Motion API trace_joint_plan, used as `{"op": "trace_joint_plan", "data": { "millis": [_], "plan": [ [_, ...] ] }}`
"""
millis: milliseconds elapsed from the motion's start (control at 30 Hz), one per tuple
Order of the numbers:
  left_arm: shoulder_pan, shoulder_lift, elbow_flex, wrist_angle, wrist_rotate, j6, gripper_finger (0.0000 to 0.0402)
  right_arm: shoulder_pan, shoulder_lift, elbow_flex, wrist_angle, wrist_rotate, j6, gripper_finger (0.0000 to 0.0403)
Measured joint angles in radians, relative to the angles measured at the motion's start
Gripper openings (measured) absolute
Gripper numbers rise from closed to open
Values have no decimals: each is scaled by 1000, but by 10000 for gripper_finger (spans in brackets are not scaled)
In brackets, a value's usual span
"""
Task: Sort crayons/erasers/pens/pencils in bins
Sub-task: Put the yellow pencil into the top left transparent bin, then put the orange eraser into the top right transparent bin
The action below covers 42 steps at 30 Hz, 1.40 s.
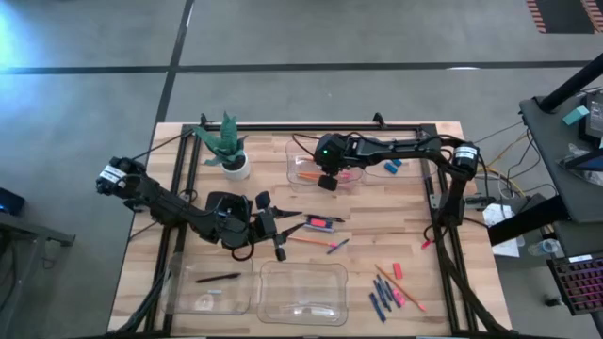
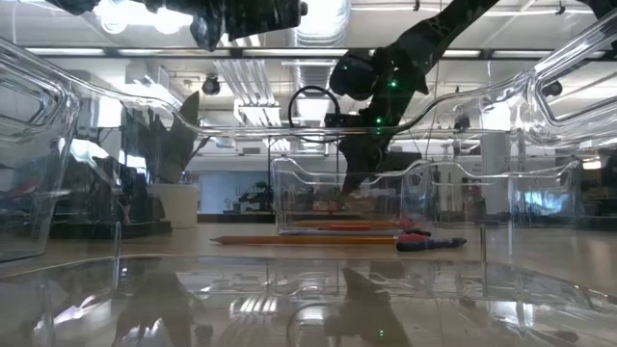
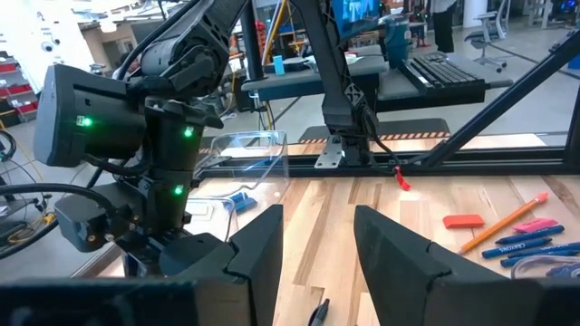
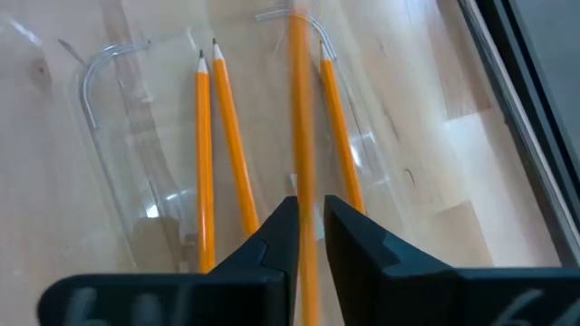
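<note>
Both arms are dark, near-black, built of boxy jointed links with black cables trailing along them. White labels mark the joint housings near each base, and small green lights glow on the right arm's wrist block. Each claw, the left claw and the right claw, ends in two flat, angular matte-black fingers.

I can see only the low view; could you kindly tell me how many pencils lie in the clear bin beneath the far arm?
Observer: Three long orange pencils lie in that clear plastic bin; a fourth, blurred pencil runs at the right hand.
Operator: Thank you. Where is the left hand?
Observer: The left hand is over the table's middle, open and empty.
Operator: What is left loose?
Observer: Short dark-blue crayons lie on the wooden table, toward the high view's lower right.
</note>
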Motion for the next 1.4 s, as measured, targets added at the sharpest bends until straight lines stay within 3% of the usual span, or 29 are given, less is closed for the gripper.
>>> {"op": "trace_joint_plan", "data": {
  "millis": [233, 500, 733, 1000, 1167, 1400],
  "plan": [
    [0, 0, 0, 0, 0, 0, 125, 0, -4, 6, -18, 8, 1, 88],
    [0, 0, -2, 0, 0, 0, 125, 12, -92, 138, -246, 12, 52, 113],
    [0, 0, -6, -1, -1, 1, 125, 110, -244, 138, -480, 10, 206, 112],
    [0, 0, -10, -1, -1, 1, 125, 377, -410, 26, -741, 8, 591, 114],
    [0, 0, -11, 0, -1, 1, 125, 579, -470, -89, -743, 6, 894, 132],
    [0, 0, -10, 0, -1, 0, 125, 784, -472, -229, -739, -43, 1399, 186]
  ]
}}
